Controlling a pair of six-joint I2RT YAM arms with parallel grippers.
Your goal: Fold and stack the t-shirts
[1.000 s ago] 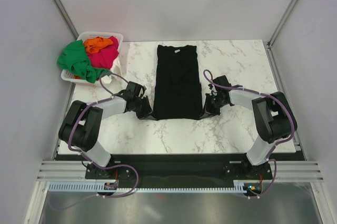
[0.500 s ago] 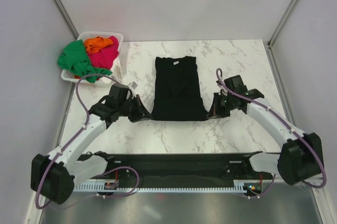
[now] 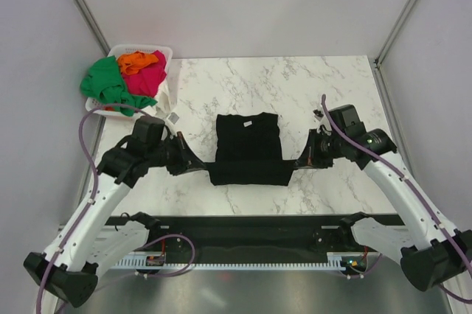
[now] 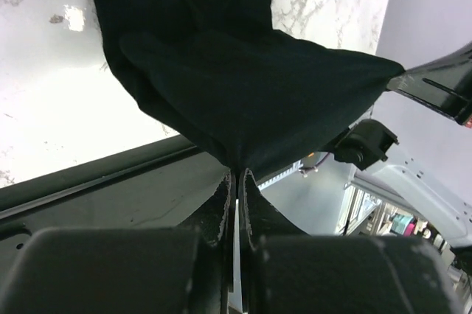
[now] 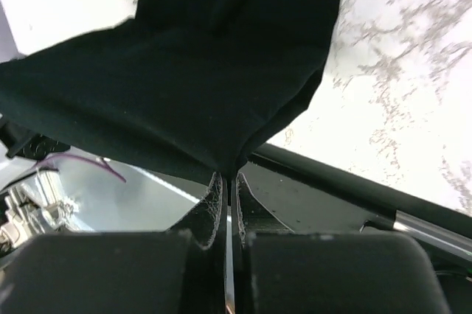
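The black t-shirt (image 3: pixel 247 148) hangs stretched between both grippers above the marble table, its far part lying on the table. My left gripper (image 3: pixel 205 166) is shut on its near left corner; the pinched cloth shows in the left wrist view (image 4: pixel 236 107). My right gripper (image 3: pixel 296 164) is shut on its near right corner, which also shows in the right wrist view (image 5: pixel 214 85). The green t-shirt (image 3: pixel 107 85), orange t-shirt (image 3: pixel 135 60) and pink-red t-shirt (image 3: pixel 150 77) are piled in the basket at the far left.
The white slotted basket (image 3: pixel 165 54) stands at the table's far left corner. A small white tag (image 3: pixel 175 117) lies on the black t-shirt at its far neck end. Grey walls close in the left and right sides.
Both grippers have lifted the shirt's near edge and pulled it back and up. The arms have stretched out, and the shirt lying on the table looks shorter.
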